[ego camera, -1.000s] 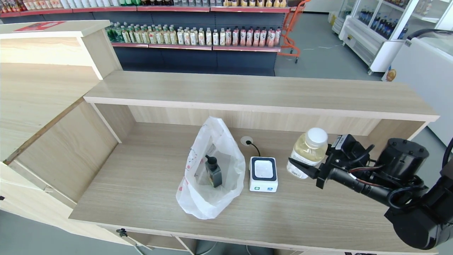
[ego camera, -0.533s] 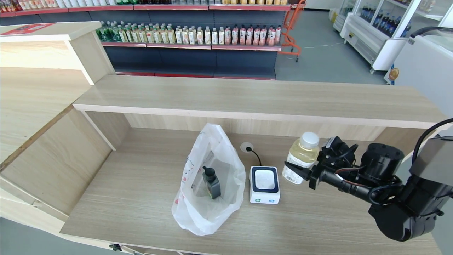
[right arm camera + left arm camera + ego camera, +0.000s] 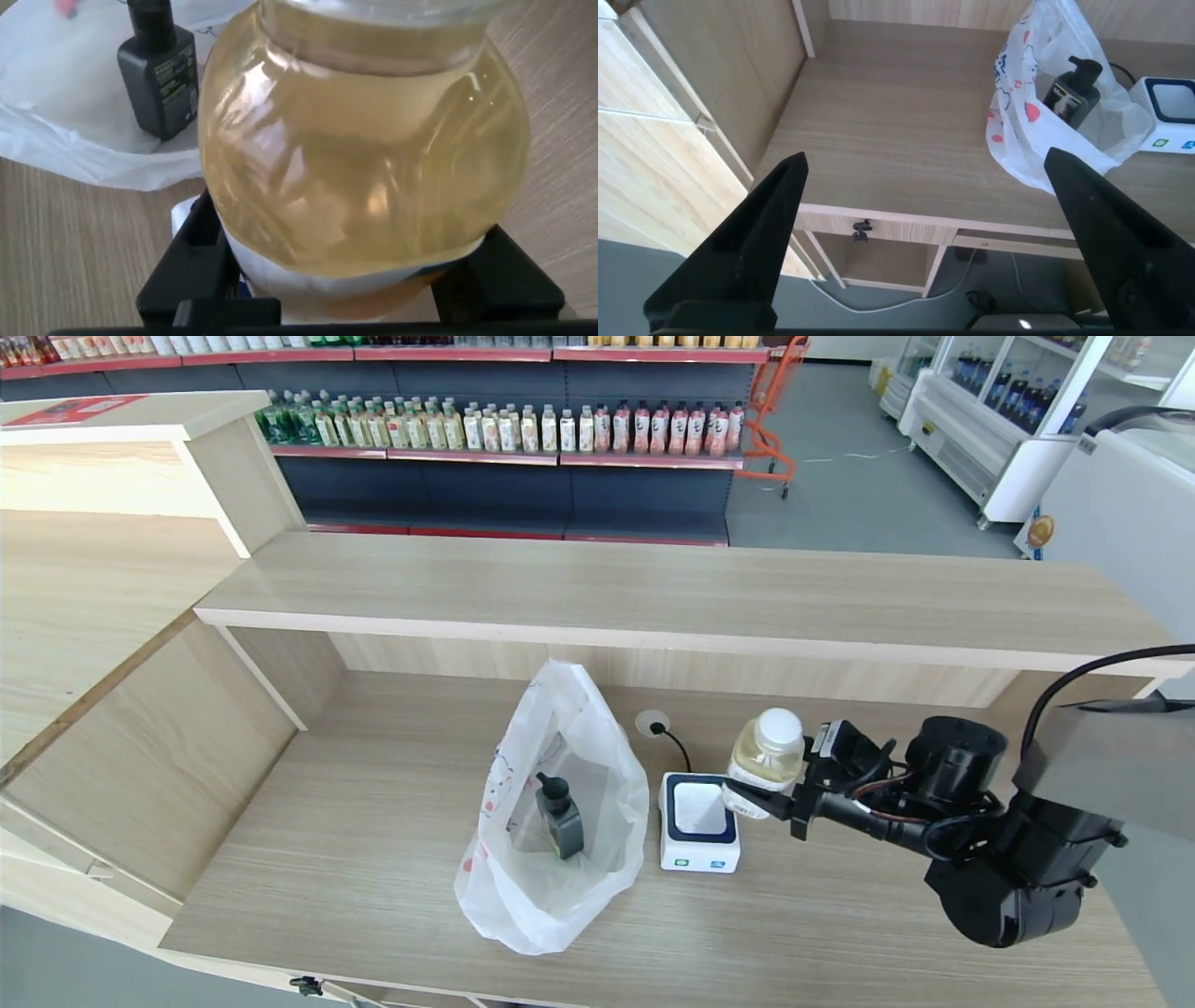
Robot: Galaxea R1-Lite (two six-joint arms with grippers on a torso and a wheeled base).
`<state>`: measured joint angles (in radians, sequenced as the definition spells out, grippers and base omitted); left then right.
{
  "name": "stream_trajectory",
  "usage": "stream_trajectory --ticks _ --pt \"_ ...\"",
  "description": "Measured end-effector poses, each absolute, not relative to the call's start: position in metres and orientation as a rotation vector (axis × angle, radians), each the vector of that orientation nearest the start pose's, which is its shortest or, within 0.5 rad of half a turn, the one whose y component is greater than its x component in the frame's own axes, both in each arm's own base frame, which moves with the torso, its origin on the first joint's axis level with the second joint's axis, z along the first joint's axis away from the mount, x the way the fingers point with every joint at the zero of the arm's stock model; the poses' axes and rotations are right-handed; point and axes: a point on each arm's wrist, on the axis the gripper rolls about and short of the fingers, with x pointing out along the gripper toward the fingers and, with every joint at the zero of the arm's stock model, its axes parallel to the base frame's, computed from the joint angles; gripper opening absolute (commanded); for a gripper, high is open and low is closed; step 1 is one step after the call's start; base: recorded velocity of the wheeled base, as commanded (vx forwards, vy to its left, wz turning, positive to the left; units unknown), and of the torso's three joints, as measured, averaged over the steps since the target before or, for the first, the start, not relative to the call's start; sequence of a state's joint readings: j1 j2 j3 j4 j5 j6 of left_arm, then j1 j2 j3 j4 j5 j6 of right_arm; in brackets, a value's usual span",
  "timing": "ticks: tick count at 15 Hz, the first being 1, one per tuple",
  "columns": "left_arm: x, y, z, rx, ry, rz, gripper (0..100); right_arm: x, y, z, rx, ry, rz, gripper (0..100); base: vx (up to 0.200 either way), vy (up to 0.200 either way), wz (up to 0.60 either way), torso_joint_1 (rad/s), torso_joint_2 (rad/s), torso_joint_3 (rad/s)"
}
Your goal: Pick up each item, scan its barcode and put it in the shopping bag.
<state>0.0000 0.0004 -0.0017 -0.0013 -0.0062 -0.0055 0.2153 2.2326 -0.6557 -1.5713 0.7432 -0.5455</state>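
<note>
Pale-yellow bottle (image 3: 766, 761) pinched in right gripper (image 3: 761, 777), carried leftward since a second ago and now over the right edge of the scanner (image 3: 698, 821); scan step likely starting. Left gripper (image 3: 926, 161) is spread, well left of scanner. Bag (image 3: 560, 877) sits just left of scanner, pump bottle (image 3: 558, 817) inside. Barcode facing unclear; far finger hidden.

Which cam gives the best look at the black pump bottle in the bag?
Head view: whole black pump bottle, upright in the shopping bag. Left wrist view hides its base behind plastic; right wrist view crops its pump top.
</note>
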Motion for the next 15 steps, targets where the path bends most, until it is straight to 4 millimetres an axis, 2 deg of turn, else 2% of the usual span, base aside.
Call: stream_trajectory --ticks 4,9,15 --pt "-0.023 0.0 0.076 -0.006 -0.003 -0.006 100 0.365 0.094 0.049 -0.583 -0.337 0.979 0 0.0 0.0 0.0 0.0 0.0 0.0" --pt "-0.023 0.0 0.076 -0.006 -0.003 -0.006 100 0.393 0.109 0.04 -0.603 -0.423 1.01 0 0.0 0.0 0.0 0.0 0.0 0.0" --pt "-0.023 0.0 0.076 -0.006 -0.003 -0.006 100 0.409 0.126 0.03 -0.617 -0.488 1.052 0 0.0 0.0 0.0 0.0 0.0 0.0"
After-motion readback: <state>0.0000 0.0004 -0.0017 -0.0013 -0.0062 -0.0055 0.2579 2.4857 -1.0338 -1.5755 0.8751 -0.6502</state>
